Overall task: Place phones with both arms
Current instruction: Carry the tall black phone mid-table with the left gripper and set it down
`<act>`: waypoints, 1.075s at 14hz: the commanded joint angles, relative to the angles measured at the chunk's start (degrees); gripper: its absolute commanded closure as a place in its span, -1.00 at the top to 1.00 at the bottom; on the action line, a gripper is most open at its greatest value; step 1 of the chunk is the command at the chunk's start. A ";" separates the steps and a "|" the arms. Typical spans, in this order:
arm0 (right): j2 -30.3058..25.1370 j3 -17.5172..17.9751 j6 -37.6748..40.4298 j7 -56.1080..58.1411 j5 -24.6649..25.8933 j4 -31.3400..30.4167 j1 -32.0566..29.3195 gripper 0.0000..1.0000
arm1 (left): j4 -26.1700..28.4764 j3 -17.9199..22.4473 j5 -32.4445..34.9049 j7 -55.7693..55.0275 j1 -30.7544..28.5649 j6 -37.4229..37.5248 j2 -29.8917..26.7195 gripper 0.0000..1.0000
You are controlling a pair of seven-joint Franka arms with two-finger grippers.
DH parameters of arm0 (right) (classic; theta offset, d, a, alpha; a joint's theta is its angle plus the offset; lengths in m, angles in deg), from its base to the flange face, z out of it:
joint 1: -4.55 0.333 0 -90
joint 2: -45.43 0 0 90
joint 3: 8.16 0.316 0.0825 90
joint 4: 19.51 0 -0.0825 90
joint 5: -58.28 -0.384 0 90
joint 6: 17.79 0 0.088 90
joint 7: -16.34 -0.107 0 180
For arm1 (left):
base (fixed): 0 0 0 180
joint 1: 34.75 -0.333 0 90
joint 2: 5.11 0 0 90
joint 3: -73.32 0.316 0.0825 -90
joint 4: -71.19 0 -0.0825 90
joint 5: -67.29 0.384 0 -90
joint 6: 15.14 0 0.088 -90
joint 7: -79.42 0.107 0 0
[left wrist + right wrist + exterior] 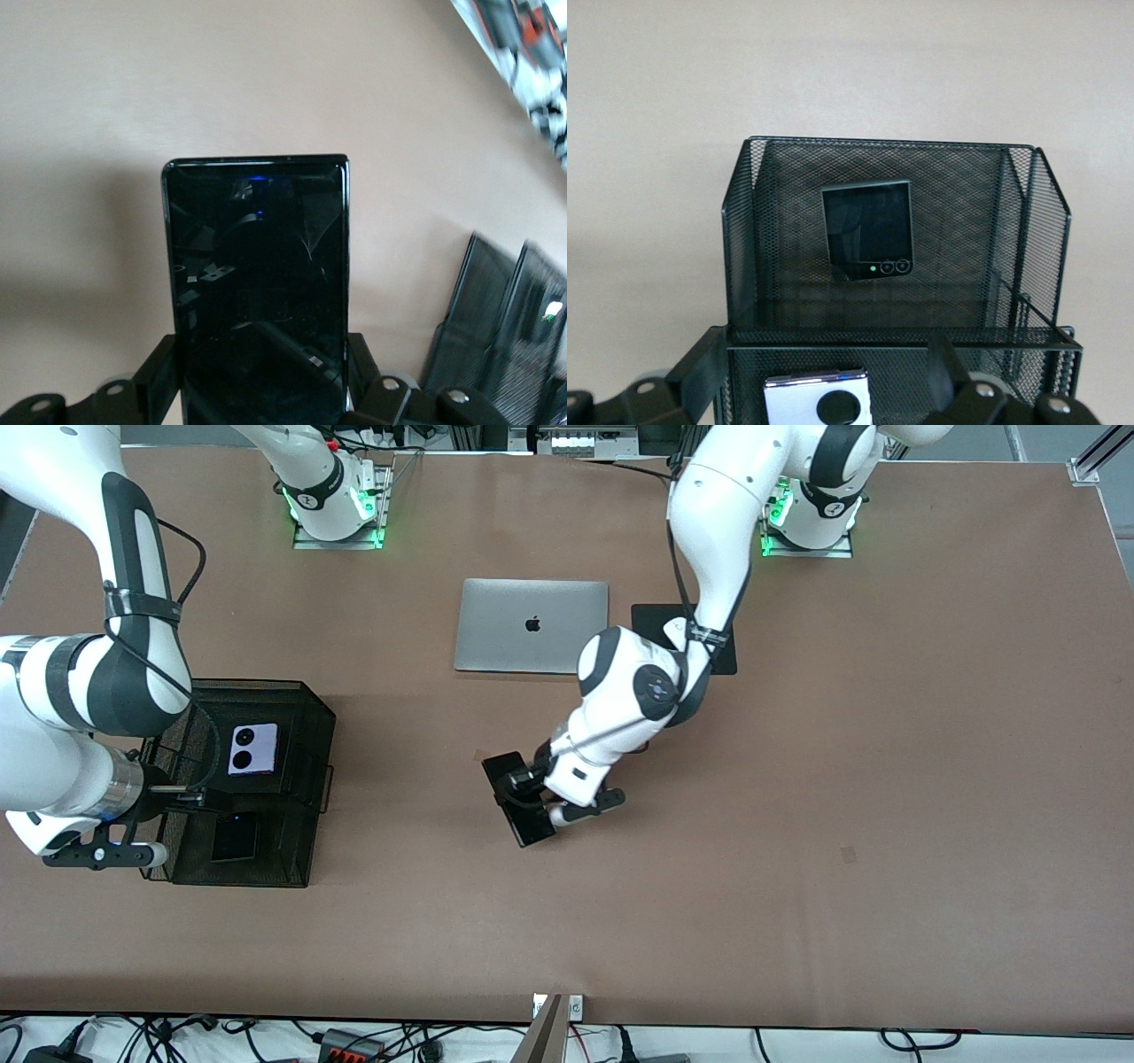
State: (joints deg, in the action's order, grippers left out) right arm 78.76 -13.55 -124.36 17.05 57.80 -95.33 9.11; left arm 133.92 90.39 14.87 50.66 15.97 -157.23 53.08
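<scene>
left gripper (530, 797): we record it clamped on the long black phone (518, 799), near the middle of the table (797, 868), its fingers (155, 381) pressing the slab's two long edges; whether the phone rests on the surface or sits just above it, we cannot tell; right gripper (190, 797): we list it over the black mesh tray (306, 779) at the right arm's end of the table, jaws spread wide and holding nothing; lilac-white phone (252, 749): in the tray's compartment farther from the front camera, two round lenses up; squarish black phone (235, 840): in the nearer compartment, lying flat; closed silver laptop (532, 638) and black pad (656, 624): we note them side by side between the two bases
</scene>
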 commanded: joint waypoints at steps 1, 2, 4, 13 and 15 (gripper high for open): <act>-0.81 0.29 0.40 0.43 -0.93 -0.73 0.18 1.00 | -2.96 2.70 0.99 9.49 2.44 0.05 2.45 0.07; -0.64 0.29 0.40 0.43 -0.93 -0.73 0.09 1.00 | -3.05 2.70 3.01 9.77 2.79 0.05 2.89 0.07; -0.55 0.29 0.14 0.51 -0.93 -0.82 0.09 1.00 | -3.05 3.32 7.50 9.87 4.64 0.05 3.94 0.06; -0.81 0.29 0.14 -0.36 -0.93 -0.73 1.85 1.00 | -5.25 10.34 7.95 6.17 10.09 -0.03 9.39 0.30; -0.81 0.29 0.40 -0.36 -0.93 -0.73 1.93 1.00 | -5.51 11.49 7.86 6.17 10.71 -0.12 10.10 0.63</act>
State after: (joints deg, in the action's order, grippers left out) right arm 78.83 -13.37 -124.38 16.89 57.69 -95.49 11.08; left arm 131.11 99.67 21.97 57.84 25.99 -157.44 61.31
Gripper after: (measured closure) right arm 0.000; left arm 0.211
